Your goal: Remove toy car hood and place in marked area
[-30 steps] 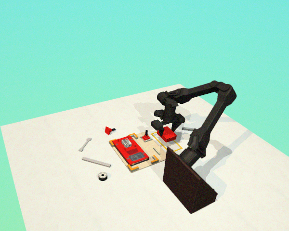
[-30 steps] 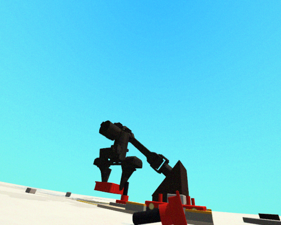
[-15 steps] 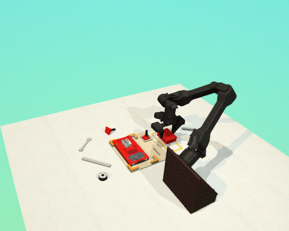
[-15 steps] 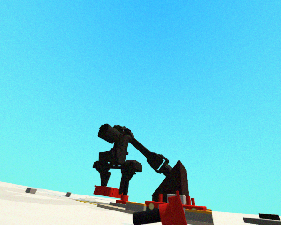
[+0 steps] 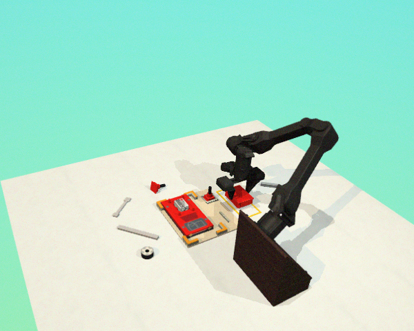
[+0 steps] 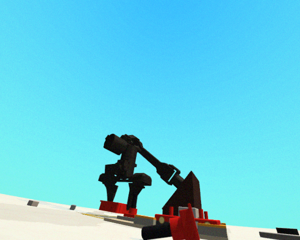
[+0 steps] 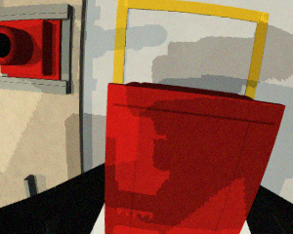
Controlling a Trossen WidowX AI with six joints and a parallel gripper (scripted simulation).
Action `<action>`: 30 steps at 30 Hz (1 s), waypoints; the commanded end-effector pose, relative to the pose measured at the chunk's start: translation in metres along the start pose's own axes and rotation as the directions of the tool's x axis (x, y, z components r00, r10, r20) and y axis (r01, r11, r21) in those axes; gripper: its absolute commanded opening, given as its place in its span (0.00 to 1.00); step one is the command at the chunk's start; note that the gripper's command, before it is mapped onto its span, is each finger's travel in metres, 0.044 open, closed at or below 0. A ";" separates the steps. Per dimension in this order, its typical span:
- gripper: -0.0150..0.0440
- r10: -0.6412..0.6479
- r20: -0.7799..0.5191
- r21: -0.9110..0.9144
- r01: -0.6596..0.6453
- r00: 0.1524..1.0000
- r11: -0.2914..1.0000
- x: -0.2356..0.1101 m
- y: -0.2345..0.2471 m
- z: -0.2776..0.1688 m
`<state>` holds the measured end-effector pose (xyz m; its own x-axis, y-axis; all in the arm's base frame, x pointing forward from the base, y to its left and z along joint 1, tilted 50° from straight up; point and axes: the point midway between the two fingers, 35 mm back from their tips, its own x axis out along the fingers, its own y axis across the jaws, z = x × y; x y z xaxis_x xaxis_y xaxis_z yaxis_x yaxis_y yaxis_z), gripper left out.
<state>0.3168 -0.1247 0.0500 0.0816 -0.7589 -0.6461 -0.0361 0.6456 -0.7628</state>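
The red box-shaped hood (image 5: 241, 201) (image 6: 109, 206) (image 7: 195, 161) is between the fingers of my gripper (image 5: 240, 194) (image 6: 121, 205), which is shut on it from two sides. The hood is low over the marked area, a yellow outline (image 5: 260, 212) (image 7: 195, 10) on the table, and hides part of it. Whether its underside touches the table cannot be told. In the wrist view the outline's far end shows beyond the hood. The red toy car (image 5: 176, 215) (image 6: 212, 221) sits without its hood between orange corner pieces, its grey engine block (image 5: 181, 204) exposed.
The beige board (image 7: 34, 136) bears a red part with a black peg (image 5: 209, 196) (image 7: 39, 49), close beside the outline. A similar red part (image 5: 154, 187) (image 6: 185, 224), grey bars (image 5: 137, 232) (image 5: 270, 184) and a black wheel (image 5: 147, 252) lie around. A brown wedge (image 5: 268, 263) stands in front.
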 end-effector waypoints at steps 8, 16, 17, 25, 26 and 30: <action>0.25 0.001 -0.002 -0.005 -0.001 1.000 1.000 0.006 0.001 -0.001; 0.25 0.001 -0.002 -0.005 -0.001 1.000 1.000 0.010 0.001 -0.001; 0.25 0.001 -0.002 -0.005 -0.001 1.000 1.000 0.010 0.001 -0.001; 0.34 -0.003 -0.001 0.000 0.003 1.000 1.000 0.011 -0.001 0.000; 0.39 -0.003 -0.001 0.000 0.003 1.000 1.000 0.011 -0.001 0.000; 0.57 -0.003 -0.001 0.000 0.003 1.000 1.000 0.011 -0.001 0.000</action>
<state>0.3174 -0.1338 0.0429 0.0809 -0.7611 -0.6436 -0.0371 0.6430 -0.7650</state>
